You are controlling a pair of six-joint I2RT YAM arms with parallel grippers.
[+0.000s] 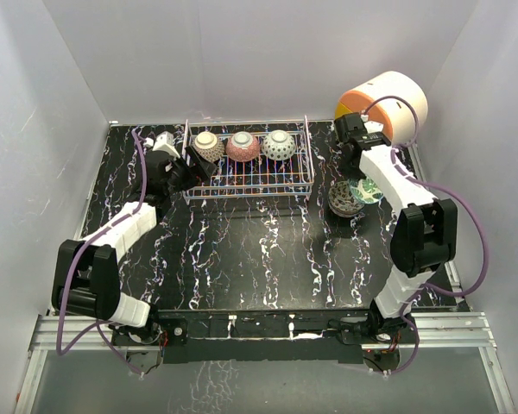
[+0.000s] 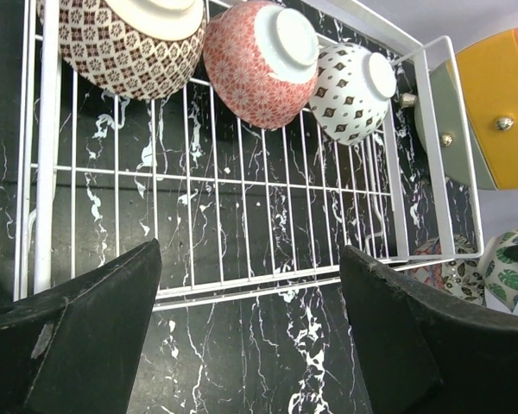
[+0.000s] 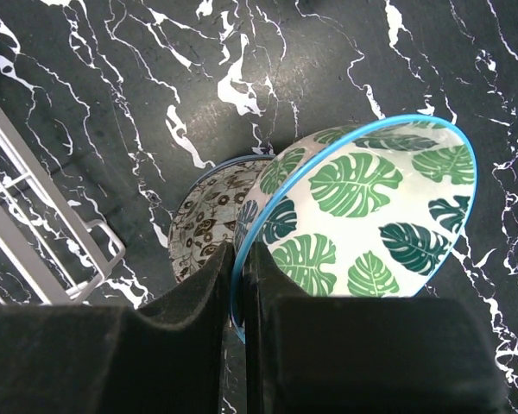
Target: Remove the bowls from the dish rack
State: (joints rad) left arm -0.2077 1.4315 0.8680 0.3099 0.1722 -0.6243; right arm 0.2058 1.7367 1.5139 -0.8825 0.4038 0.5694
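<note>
Bowls (image 1: 243, 147) stand upside down, three in one row, along the far side of the dish rack (image 1: 250, 191), with their pale foot rings up. From left to right you have the brown-white bowl (image 2: 121, 43), the pink bowl (image 2: 250, 69) and the diamond bowl (image 2: 345, 95). The near part of the rack floor shows only bare wire.

Your left hand (image 2: 250, 319) is at the left end of the rack, close to the brown-white bowl. Its fingers (image 2: 95, 328) are spread wide and nothing is between them; through the gap you see only rack wire and the black marbled tabletop (image 1: 242, 250).

Your right hand (image 3: 240, 259) is on the right of the rack, over the tabletop. Its fingers are pressed together on the blue rim of the leaf bowl (image 3: 371, 216), one finger inside and one outside. This bowl is tilted, so its white inside with green leaves faces the wrist camera. Just beside it, on its left, the brown-patterned bowl (image 3: 203, 228) sits on the tabletop near the right corner of the rack; you cannot tell if the two touch.

Far right, behind them, the big white cylinder (image 1: 388, 105) lies with its orange-yellow face toward the rack.
</note>
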